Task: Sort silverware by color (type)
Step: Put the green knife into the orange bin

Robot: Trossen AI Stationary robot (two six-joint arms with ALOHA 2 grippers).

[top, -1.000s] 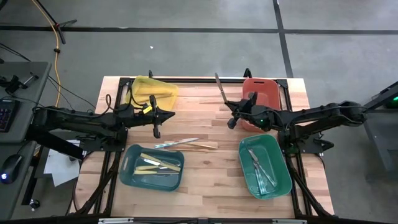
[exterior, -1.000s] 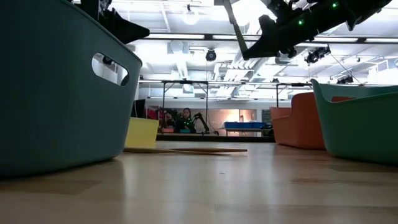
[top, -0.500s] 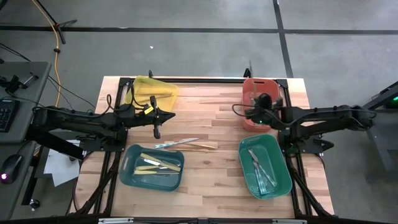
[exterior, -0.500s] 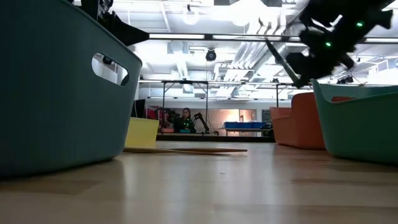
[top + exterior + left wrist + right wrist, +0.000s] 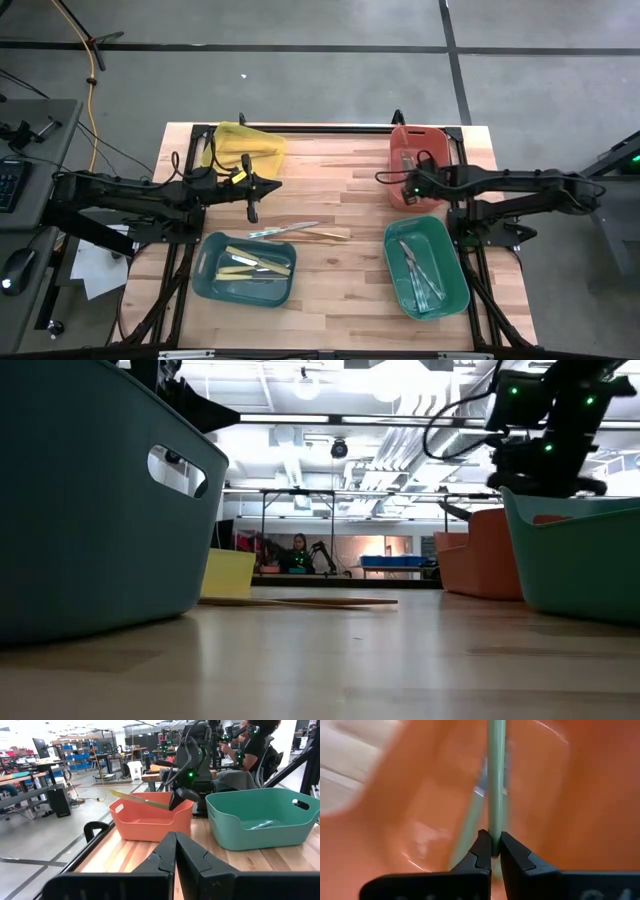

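My right gripper (image 5: 407, 177) is over the red-orange bin (image 5: 432, 140) at the table's far right, shut on a teal-tinted utensil (image 5: 495, 780). The left wrist view shows that utensil (image 5: 140, 800) slanting just above the bin's rim (image 5: 150, 815). My left gripper (image 5: 252, 211) hangs shut and empty above the table's middle left, fingers together (image 5: 175, 851). A silver piece and a gold-tan piece (image 5: 300, 232) lie flat on the wood. Cream pieces (image 5: 256, 263) lie in the dark teal bin, silver-grey ones (image 5: 420, 266) in the green bin. My right gripper pinches the teal-tinted utensil near one end (image 5: 493, 836) between its two fingers. The utensil runs straight out ahead of the fingers toward the table's far edge. It is lifted clear, nearly level, its free end (image 5: 114, 793) slightly higher, over the red-orange bin.
Four bins stand on the table: yellow (image 5: 246, 143) far left, red-orange far right, dark teal (image 5: 210, 280) near left, green (image 5: 452, 290) near right. Bare wood lies between them in the middle. A black frame rail (image 5: 300, 128) runs along the far edge.
My right gripper has moved toward the table's right, from the table's middle to over the red-orange bin, and come lower. It has turned, so the utensil, which first stood steeply up, now lies nearly level over the bin. The left arm has kept still.
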